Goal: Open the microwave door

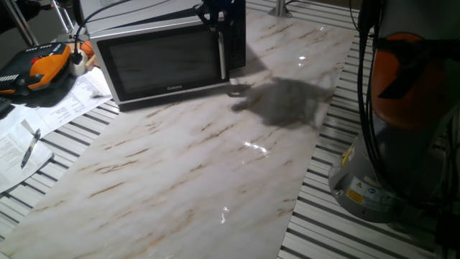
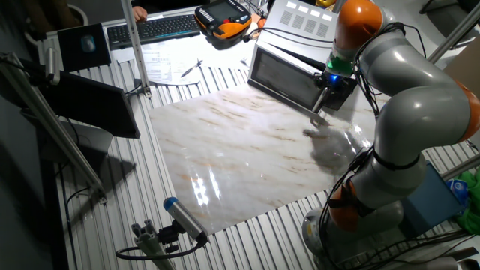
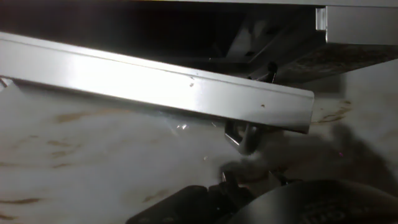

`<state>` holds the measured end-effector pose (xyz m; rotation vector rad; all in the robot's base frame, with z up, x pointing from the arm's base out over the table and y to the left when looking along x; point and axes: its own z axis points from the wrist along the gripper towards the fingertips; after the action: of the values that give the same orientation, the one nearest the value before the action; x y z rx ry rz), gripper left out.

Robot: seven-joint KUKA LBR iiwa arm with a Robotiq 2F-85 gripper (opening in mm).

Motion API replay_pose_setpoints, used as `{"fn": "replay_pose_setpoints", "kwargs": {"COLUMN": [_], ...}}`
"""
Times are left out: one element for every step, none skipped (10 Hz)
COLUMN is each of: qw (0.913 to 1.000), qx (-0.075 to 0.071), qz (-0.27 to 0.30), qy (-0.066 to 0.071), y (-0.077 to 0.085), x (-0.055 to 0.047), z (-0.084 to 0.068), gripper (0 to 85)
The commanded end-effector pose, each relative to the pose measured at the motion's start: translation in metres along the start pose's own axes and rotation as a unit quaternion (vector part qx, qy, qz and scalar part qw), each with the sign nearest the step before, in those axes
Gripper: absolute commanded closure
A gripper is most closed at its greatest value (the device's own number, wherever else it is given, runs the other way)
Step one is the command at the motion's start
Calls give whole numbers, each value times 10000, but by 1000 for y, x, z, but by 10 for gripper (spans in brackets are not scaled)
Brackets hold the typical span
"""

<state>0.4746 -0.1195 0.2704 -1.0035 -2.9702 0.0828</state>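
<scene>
The microwave stands at the far end of the marble board; it also shows in the other fixed view. The microwave door with dark glass looks slightly ajar at its handle side. My gripper reaches down at the door's free end. In the hand view the door's silver edge crosses the frame, swung away from the microwave body. My gripper is outside it: the door's latch shows behind, and outside lies the handle. I cannot tell whether the fingers clamp it.
The marble board lies on a slatted table. An orange teach pendant, papers and a pen lie left of the microwave. The robot base stands at the right. A keyboard sits at the back.
</scene>
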Motion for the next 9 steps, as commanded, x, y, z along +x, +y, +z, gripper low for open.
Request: {"fn": "replay_pose_setpoints", "kwargs": {"qw": [10000,9999,9996,9995,9994,9993,9993,9992,9992], "qx": [33,64,101,127,172,212,194,204,173], "qz": [-44,-121,-198,-251,-301,-314,-314,-306,-292], "qy": [36,80,157,167,88,-26,-79,-143,-187], "y": [-1,-4,-7,-11,-14,-16,-17,-17,-17], "x": [1,-3,-9,-17,-25,-36,-43,-49,-55], "z": [-6,-17,-29,-38,-42,-45,-46,-46,-44], "gripper": [510,510,510,510,510,510,510,510,510]}}
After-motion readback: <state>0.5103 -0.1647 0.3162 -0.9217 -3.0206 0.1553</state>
